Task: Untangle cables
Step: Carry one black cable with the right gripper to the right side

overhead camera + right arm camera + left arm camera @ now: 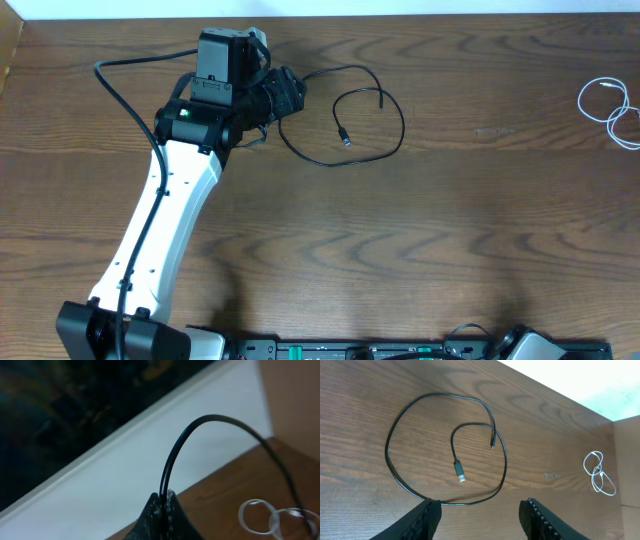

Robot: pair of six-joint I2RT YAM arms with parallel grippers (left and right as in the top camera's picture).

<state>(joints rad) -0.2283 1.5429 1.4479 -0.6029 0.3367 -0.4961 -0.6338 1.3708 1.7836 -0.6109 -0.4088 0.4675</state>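
Over at the black cable (pixel 459 469), left gripper (pixel 482 504) hangs wide open, loop by one fingertip. It should pinch one strand only.

The white cable (pixel 243 516) is blurred and cropped below.

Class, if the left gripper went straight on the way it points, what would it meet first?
The left gripper would probably meet the black cable first: its near arc lies on the table just ahead.
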